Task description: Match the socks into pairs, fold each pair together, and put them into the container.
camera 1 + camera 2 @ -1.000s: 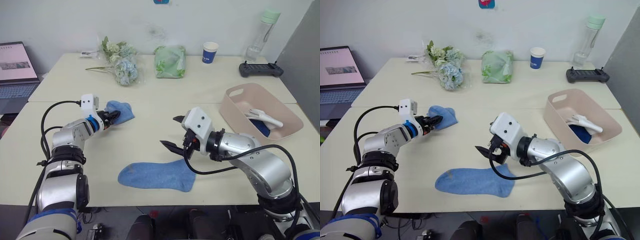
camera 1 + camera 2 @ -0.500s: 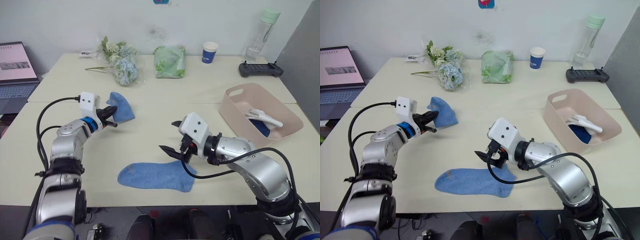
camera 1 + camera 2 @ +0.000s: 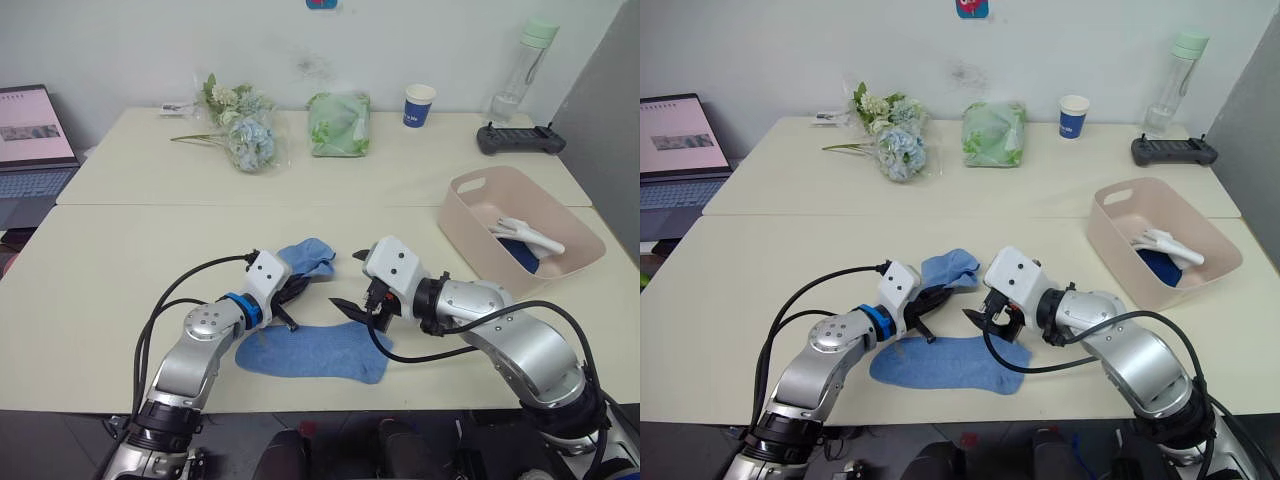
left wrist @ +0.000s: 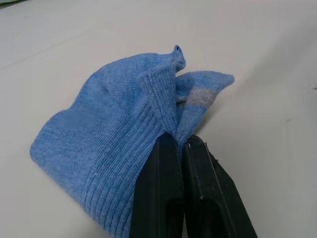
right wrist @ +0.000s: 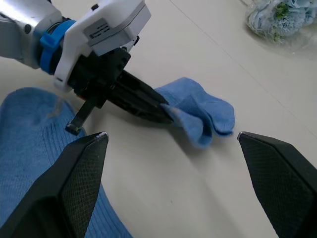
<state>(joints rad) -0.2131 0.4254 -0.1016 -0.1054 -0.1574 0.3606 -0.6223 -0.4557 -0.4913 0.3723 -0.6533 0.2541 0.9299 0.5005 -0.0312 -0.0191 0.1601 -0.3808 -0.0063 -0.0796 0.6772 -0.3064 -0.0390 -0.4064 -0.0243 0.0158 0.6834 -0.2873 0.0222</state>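
Crumpled light blue ankle sock [image 3: 305,256] is being pinched by its cuff in the left gripper [image 3: 291,290], at 12 o'clock of a flat light blue sock [image 3: 315,351]. The right gripper [image 3: 347,282] is being held wide open beside them.

— What is the end effector [image 4: 182,144] doing?

— Its two black fingers [image 4: 161,188] are pressed together, pinching the ribbed cuff of a light blue sock [image 4: 106,148].

— How does the sock lie?

— Bunched and folded, spreading out from the fingers over the pale table [image 4: 257,59]. A paler grey-blue band shows on the flap beside the fold.

— Is it touching the table?

— Yes, it is.
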